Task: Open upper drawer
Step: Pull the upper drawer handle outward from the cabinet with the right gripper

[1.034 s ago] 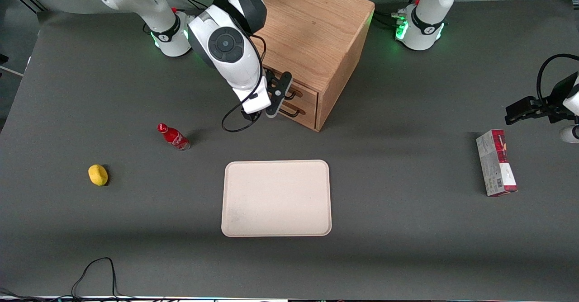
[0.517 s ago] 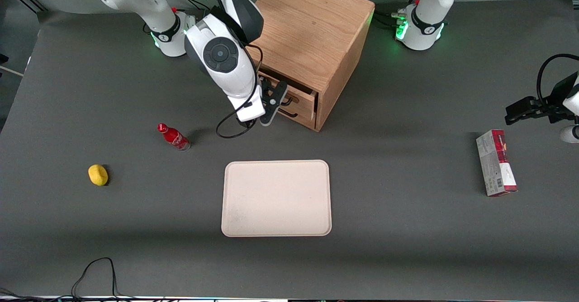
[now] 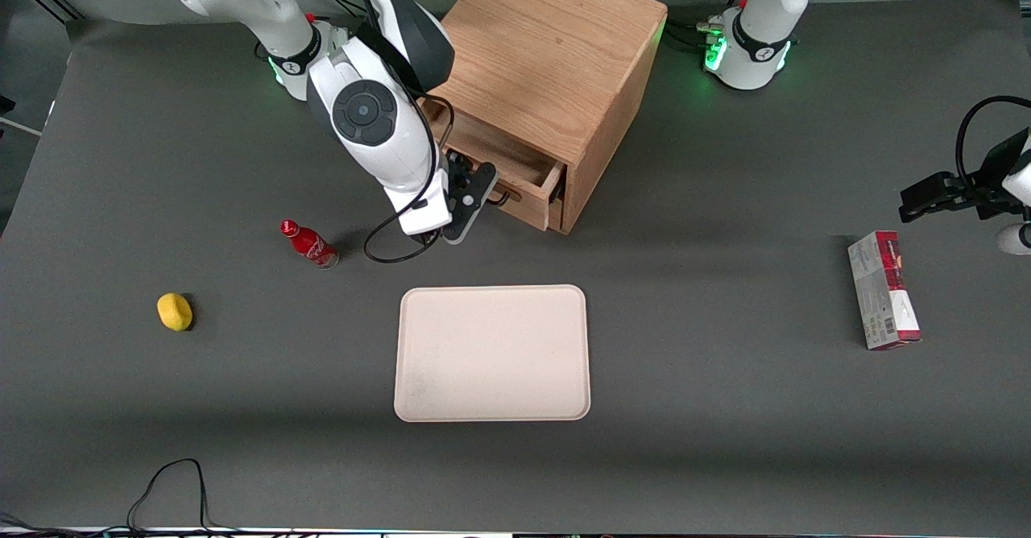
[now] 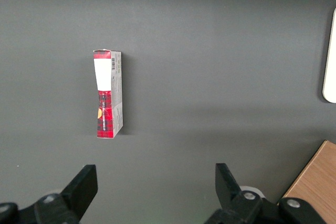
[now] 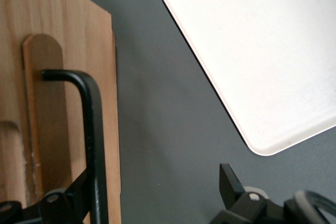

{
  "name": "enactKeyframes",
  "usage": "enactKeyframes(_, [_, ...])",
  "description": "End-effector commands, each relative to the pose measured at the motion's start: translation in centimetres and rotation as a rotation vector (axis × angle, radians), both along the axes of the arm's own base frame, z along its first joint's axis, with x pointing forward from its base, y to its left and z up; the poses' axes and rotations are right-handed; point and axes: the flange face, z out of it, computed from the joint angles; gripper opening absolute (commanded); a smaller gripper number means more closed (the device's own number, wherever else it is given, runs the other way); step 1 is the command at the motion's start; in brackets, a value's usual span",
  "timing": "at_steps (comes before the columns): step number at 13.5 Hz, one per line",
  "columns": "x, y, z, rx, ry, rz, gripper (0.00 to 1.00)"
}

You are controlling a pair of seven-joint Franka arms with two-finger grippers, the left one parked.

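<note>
Upper drawer (image 3: 515, 169): it is pulled part way out of the wooden cabinet (image 3: 556, 63), so a strip of its inside shows under the cabinet top. Its light-oak front faces the working arm's end of the bench.
Handle (image 5: 94, 145): a thin black bar standing off the drawer front; in the right wrist view it runs straight along the wood and bends in at one end.
End effector (image 3: 471, 200): it sits right at the drawer front, at the handle. In the right wrist view one finger (image 5: 71, 195) lies against the bar and the other finger (image 5: 231, 182) stands well apart from it over the grey bench, so the fingers are spread and not clamped on the handle.
Right arm (image 3: 378, 119): it reaches down in front of the cabinet, and a black cable loops below the wrist.
Tray (image 3: 492, 353): a cream rectangular tray lying flat on the bench (image 3: 725, 409), nearer to the front camera than the cabinet.
Bottle (image 3: 308, 244): a small red bottle standing upright on the bench, toward the working arm's end.
Yellow object (image 3: 174, 312): small and rounded, nearer to the front camera than the bottle and farther toward the working arm's end.
Box (image 3: 884, 290): a red, white and grey carton lying flat toward the parked arm's end.
</note>
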Motion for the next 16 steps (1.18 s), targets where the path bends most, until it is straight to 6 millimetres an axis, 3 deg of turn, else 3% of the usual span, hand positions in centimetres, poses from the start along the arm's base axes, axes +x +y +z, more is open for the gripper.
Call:
enactKeyframes(1, [2.1, 0.0, -0.3, 0.007, 0.006, 0.007, 1.00])
enactKeyframes(16, [9.8, -6.2, -0.9, -0.001, 0.023, -0.007, 1.00])
